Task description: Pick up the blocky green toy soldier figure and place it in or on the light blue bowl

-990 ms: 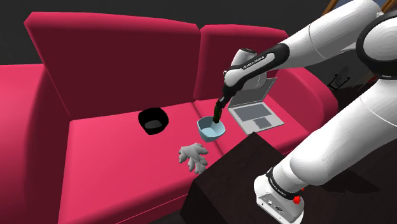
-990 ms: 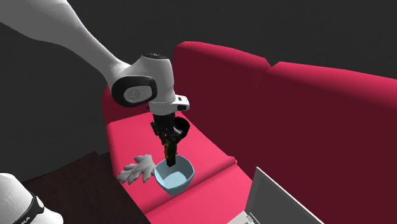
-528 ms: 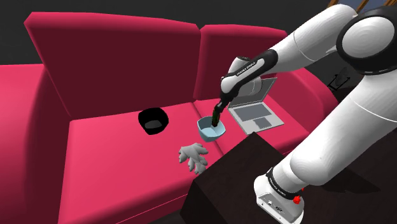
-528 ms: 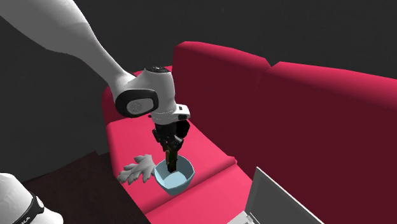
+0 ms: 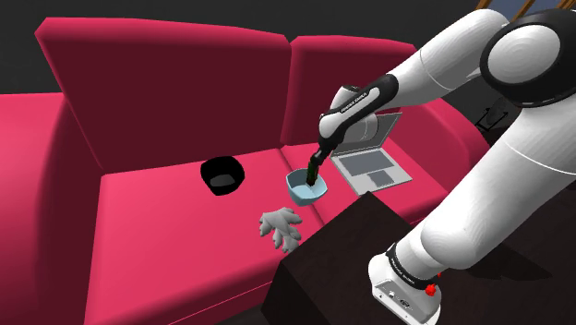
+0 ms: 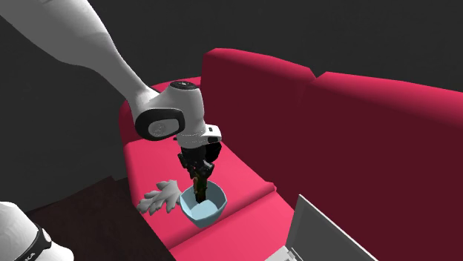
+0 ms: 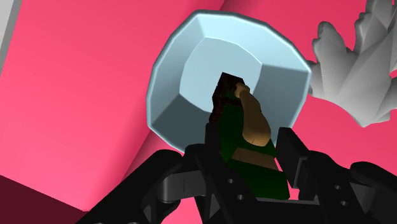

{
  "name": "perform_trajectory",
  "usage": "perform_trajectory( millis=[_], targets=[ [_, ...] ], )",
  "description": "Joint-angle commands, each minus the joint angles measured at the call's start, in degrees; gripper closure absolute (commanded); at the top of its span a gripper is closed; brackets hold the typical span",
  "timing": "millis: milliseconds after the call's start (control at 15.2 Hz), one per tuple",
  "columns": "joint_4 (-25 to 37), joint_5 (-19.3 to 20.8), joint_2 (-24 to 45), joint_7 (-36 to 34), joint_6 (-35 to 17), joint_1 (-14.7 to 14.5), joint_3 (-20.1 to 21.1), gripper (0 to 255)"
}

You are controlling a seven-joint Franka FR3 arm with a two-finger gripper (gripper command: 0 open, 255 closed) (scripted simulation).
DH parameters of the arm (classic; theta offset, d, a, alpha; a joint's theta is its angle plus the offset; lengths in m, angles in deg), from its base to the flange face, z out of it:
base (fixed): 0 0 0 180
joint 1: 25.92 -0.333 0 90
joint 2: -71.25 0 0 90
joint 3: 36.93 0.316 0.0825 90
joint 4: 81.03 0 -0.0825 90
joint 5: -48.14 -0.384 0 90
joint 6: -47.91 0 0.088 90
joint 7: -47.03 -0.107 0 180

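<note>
Biggest first: red sofa (image 5: 166, 92), two seat cushions, dark backdrop behind.

Next, white arm (image 5: 462, 65). Rises from the dark stand (image 5: 342, 249) at the shoulder view's lower right, arches over, reaches down toward the sofa seat.

Open grey laptop (image 5: 369, 166) on the seat, to the shoulder view's right of both bowls.

Black bowl (image 5: 222, 174) farther to that view's left, well apart from everything else.

Light blue bowl (image 5: 306, 189) near the seam between the cushions, upright, mouth up.

Near it, toward the seat's front edge: pale grey hand-shaped thing (image 5: 282, 227), prongs splayed, lying flat. Separated from the bowl by a strip of red.

Black claw (image 7: 251, 143) directly above the light blue bowl, pointing down, clenched on the toy soldier (image 7: 245, 140). One finger against each side of the green body.

Toy soldier: blocky, green, with a tan arm and a dark far end. Hangs roughly upright, lower end inside the bowl's mouth in the second exterior view. Cannot tell whether touching the bowl's floor.
</note>
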Motion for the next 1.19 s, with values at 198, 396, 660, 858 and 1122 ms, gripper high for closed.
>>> perform_trajectory(
  millis=[198,396,660,858,1122],
  targets=[
    [0.0,0.0,0.0,0.0,0.0,0.0,0.0,0],
    [0.0,0.0,0.0,0.0,0.0,0.0,0.0,0],
    [0.3,3.8,-7.9,-2.7,8.0,0.2,-0.8,0],
    [0.3,3.8,-7.9,-2.7,8.0,0.3,-0.7,0],
    [0.3,3.8,-7.9,-2.7,8.0,0.3,-0.7,0]
  ],
)
